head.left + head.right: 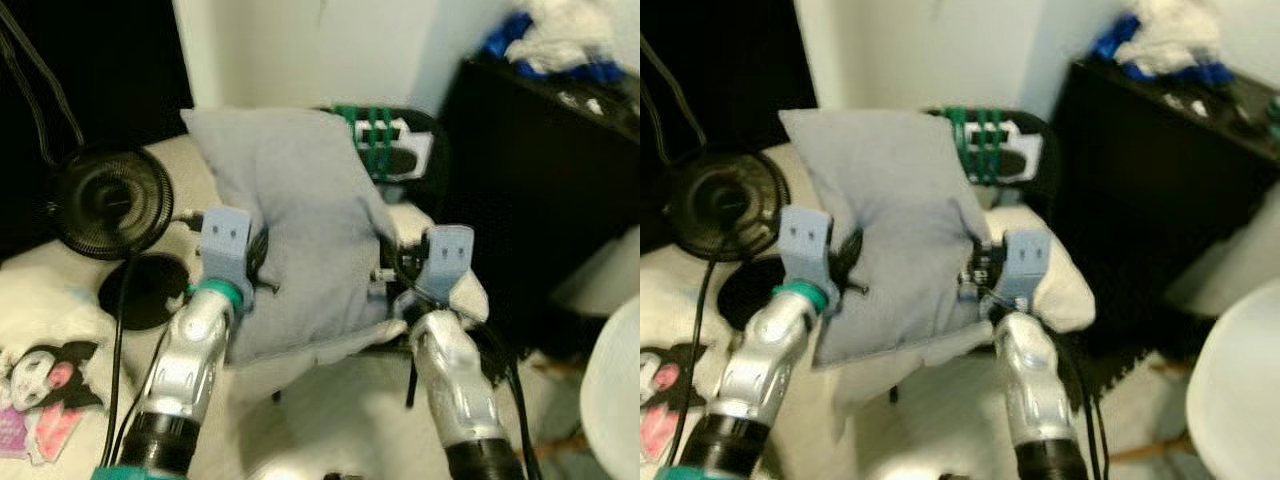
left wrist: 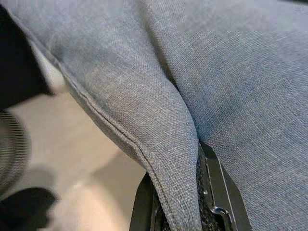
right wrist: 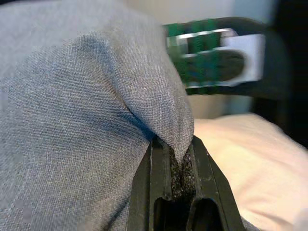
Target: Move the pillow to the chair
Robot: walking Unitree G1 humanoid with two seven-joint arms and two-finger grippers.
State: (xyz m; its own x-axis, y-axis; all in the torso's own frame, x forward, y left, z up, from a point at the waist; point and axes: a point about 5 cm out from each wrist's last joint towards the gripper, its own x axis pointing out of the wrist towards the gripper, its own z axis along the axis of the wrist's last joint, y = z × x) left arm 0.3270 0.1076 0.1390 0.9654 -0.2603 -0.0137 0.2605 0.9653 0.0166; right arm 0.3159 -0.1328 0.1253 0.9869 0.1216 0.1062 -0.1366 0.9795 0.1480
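I hold a grey fabric pillow (image 1: 300, 230) up in front of me between both arms. My left gripper (image 1: 255, 262) is shut on the pillow's left edge, and a fold of cloth is pinched between its fingers (image 2: 214, 192). On the pillow's right edge, my right gripper (image 1: 385, 270) is shut, with the fabric bunched between its fingers (image 3: 159, 183). Just behind and below the pillow is the chair, with a cream seat cushion (image 1: 1060, 280) and a dark back carrying green stripes (image 1: 390, 150). The pillow hides most of the seat.
A black round fan (image 1: 105, 205) with a disc base (image 1: 150, 290) and a cable stands close on the left. A black cabinet (image 1: 540, 180) with white and blue cloth (image 1: 560, 40) on top is on the right. A white rounded object (image 1: 615, 390) sits at near right.
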